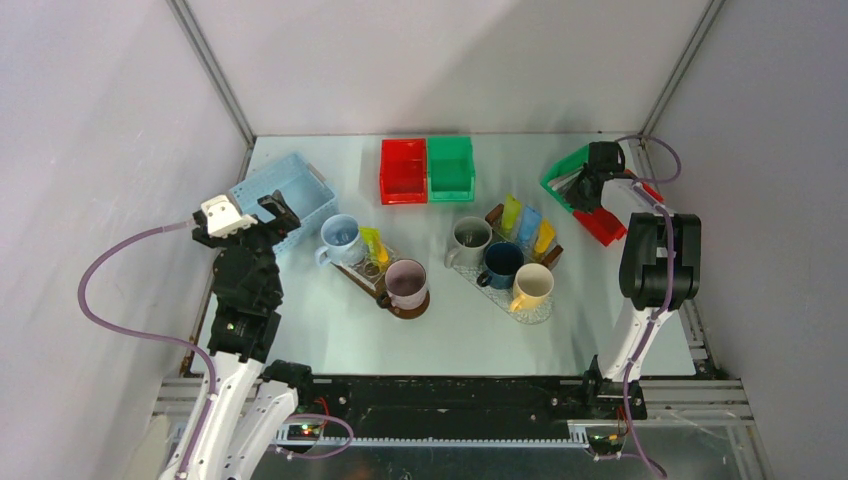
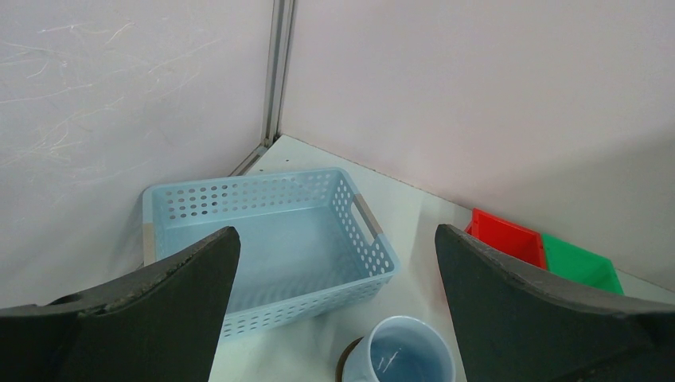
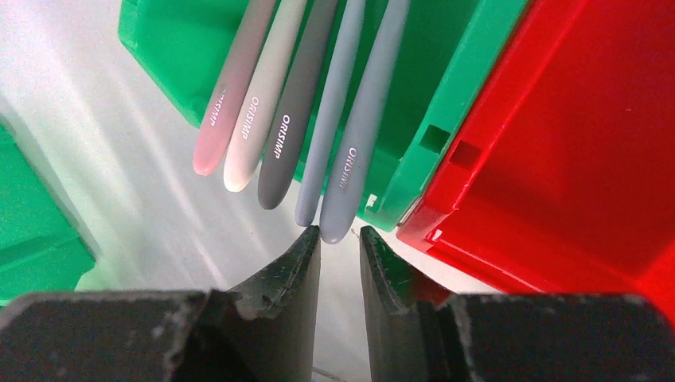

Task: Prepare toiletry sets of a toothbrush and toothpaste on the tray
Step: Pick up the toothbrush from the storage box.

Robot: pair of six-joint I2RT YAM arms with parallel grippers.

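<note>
Several toothbrushes (image 3: 267, 95), pink, white, dark grey and blue-grey, stick handle-first out of a tilted green bin (image 3: 446, 79) at the far right (image 1: 562, 172). My right gripper (image 3: 340, 231) is narrowly open. Its tips sit either side of the end of one blue-grey handle (image 3: 358, 143), holding nothing. A yellow tube (image 1: 375, 245) lies on the left tray (image 1: 352, 272). Lime green (image 1: 511, 212), light blue (image 1: 528, 222) and yellow (image 1: 544, 236) tubes lie on the right tray (image 1: 541, 314). My left gripper (image 1: 262, 215) is wide open and empty above the blue basket (image 2: 271, 239).
A red bin (image 3: 557, 159) lies against the tilted green one. Red (image 1: 403, 170) and green (image 1: 451, 168) bins stand at the back. A blue mug (image 1: 340, 237) and a pink mug (image 1: 406, 283) stand on the left tray. Grey (image 1: 470, 238), dark blue (image 1: 501, 263) and yellow (image 1: 532, 287) mugs stand on the right tray.
</note>
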